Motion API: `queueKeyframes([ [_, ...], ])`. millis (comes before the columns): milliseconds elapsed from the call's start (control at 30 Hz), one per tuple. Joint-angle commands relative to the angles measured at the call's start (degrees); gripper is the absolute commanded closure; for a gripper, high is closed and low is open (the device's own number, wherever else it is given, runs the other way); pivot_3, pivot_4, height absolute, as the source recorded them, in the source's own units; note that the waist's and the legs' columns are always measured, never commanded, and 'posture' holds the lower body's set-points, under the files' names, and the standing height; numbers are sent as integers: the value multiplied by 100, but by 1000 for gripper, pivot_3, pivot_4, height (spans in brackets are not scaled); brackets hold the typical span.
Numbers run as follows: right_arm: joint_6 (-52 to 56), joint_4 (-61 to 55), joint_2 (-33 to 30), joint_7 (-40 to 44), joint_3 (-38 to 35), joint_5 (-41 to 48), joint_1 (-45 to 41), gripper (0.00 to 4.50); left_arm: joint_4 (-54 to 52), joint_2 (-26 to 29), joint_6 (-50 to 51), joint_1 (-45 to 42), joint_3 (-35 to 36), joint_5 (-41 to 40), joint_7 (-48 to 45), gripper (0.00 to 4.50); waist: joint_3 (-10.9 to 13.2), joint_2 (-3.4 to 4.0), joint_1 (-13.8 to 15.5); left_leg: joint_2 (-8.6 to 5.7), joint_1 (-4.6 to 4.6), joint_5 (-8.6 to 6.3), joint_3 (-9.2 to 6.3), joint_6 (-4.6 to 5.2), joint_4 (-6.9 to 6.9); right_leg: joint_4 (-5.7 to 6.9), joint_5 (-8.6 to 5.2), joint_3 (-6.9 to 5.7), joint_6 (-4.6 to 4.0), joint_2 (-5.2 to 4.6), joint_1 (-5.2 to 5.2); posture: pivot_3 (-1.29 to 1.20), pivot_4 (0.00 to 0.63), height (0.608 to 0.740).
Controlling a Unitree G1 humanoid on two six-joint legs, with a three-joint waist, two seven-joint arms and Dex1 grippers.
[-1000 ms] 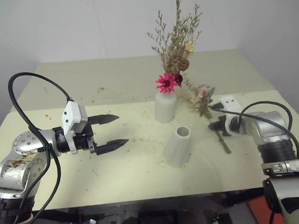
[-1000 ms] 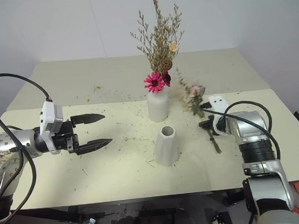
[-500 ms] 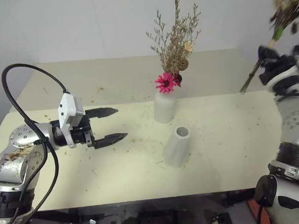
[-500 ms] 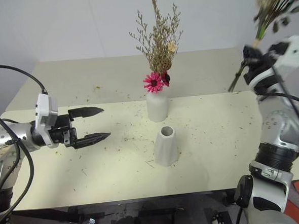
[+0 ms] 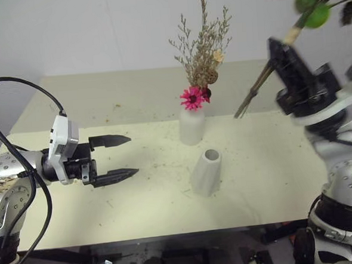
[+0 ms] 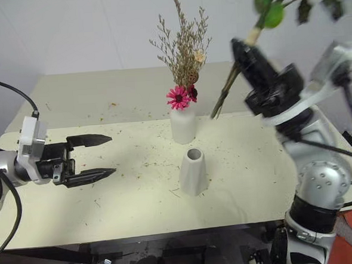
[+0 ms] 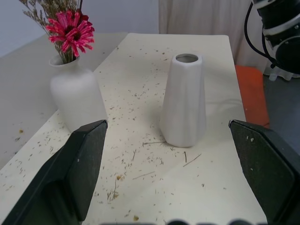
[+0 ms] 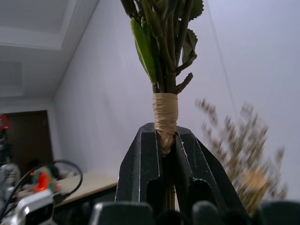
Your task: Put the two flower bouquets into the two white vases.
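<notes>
From the head views: right gripper (image 5: 282, 53) raised high over the table's (image 5: 138, 194) right side, clamped on the green-leaved bouquet (image 5: 262, 82), stems slanting down toward the bottle vase (image 5: 191, 127), which holds the magenta daisy bouquet (image 5: 193, 97); cone vase (image 5: 206, 173) upright and empty just in front; left gripper (image 5: 121, 156) spread wide, level, well to the cone vase's left. From the left wrist view: wide-parted fingers (image 7: 77, 168) framing both vases, nothing held. From the right wrist view: fingers (image 8: 140, 164) pinched on the paper-wrapped stems (image 8: 165, 117).
</notes>
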Motion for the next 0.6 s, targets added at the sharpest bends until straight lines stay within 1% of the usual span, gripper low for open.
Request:
queueKeyframes([
  [33, -207, -127, -29, 90, 115, -3, -33, 4333, -288, 60, 38, 23, 202, -160, 92, 0, 0, 0, 19, 0, -1, 0, 0, 0, 0, 0, 0, 0, 0, 0, -1, 0, 150, 740],
  [300, -335, -401, 154, 213, 395, 88, 583, 4333, -569, 162, 196, 350, 519, -317, 244, 0, 0, 0, 14, 4, -3, -2, 4, 2, -1, -4, 0, 3, 0, 2, -4, 0, 150, 740],
  [500, -660, -469, 282, 407, 634, -253, 983, 4333, -533, 244, 239, 385, 641, -364, 232, 0, 0, 0, 9, 7, 3, -2, 9, 2, -2, -4, -1, 9, 2, 8, -3, 0, 150, 740],
  [600, -927, -389, 346, 457, 762, -654, 1049, 4333, -516, 261, 254, 352, 638, -365, 221, 0, 0, 0, 7, 10, 6, -2, 13, 2, -2, -3, -3, 15, 5, 13, -3, 0, 150, 740],
])
